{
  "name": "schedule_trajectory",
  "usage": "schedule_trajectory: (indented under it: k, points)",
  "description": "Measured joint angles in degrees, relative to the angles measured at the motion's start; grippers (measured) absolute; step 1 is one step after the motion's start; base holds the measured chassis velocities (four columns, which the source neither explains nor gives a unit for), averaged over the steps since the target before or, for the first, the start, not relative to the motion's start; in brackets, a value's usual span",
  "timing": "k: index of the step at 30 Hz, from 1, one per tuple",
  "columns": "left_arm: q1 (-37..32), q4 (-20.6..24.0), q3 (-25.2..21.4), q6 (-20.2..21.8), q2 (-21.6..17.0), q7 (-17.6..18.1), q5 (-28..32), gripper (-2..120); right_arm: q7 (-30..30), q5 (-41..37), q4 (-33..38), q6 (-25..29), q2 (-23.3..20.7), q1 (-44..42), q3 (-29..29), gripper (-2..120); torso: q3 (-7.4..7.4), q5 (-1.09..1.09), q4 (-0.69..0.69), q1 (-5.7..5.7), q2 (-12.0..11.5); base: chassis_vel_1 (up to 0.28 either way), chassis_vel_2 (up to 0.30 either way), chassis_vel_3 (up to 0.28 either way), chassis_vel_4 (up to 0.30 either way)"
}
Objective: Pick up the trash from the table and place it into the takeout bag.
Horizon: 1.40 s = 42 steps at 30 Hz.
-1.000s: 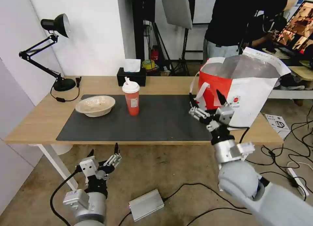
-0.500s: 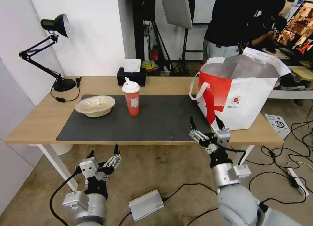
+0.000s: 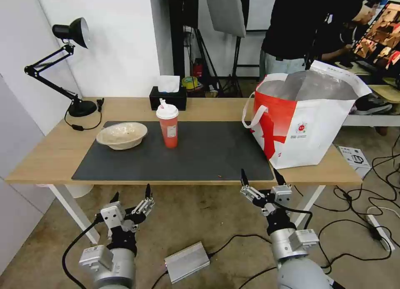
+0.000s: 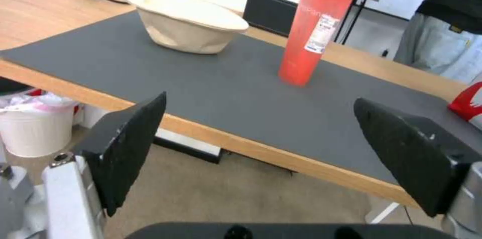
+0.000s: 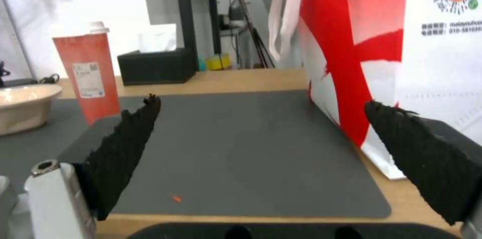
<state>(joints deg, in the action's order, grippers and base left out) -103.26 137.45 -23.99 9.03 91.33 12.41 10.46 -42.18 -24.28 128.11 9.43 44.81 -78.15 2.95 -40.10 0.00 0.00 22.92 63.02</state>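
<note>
Both arms are just off the front edge of the bench (image 3: 50, 155), so this reads as the gap between pickups, with two pieces of trash left out on the dark mat (image 3: 200, 153). The red cup (image 3: 167, 126) with its white lid stands upright near the middle of the mat, and the shallow beige bowl (image 3: 121, 135) sits just to its left, apart from it. The takeout bag (image 3: 310, 126) stands open at the right end of the bench, silver lining showing. The right hand (image 3: 261, 185) is held just off the bench edge in front of the bag, fingers spread wide and holding nothing. The left hand (image 3: 131, 199) is low on the other side, also wide open and empty, its wrist camera looking straight at the bowl and cup. Next call, I'd judge: move in over the edge, reach to the cup, and close around its body without tipping it.
</note>
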Motion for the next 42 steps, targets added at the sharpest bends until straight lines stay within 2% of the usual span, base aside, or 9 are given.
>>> schedule_trajectory:
  k: [23, 38, 41, 42]
  points:
    - [0.24, -0.25, -0.26, -0.01, -0.01, 0.0, 0.25, 100, -2.25, 0.01, 1.02, -3.8, 0.02, -2.66, 2.26, 100, 0.0, 0.0, 0.0, 0.0, 0.0, 0.0, 0.0, 0.0, 0.0]
    - [0.3, -0.25, -0.1, -0.01, -0.03, -0.03, 0.3, 100, -2.33, 0.44, 1.05, -4.17, -0.13, -2.74, 2.22, 100, 0.0, 0.0, 0.0, 0.0, 0.0, 0.0, 0.0, 0.0, 0.0]
    - [0.28, -0.25, -0.11, -0.03, -0.03, -0.47, 0.27, 100, 2.76, 2.49, 0.47, -0.73, -0.39, -1.39, 1.99, 100, 0.0, 0.0, 0.0, 0.0, 0.0, 0.0, 0.0, 0.0, 0.0]
    - [0.28, -0.25, -0.11, -0.03, -0.03, -0.47, 0.27, 100, 2.76, 2.49, 0.47, -0.73, -0.39, -1.39, 1.99, 100, 0.0, 0.0, 0.0, 0.0, 0.0, 0.0, 0.0, 0.0, 0.0]
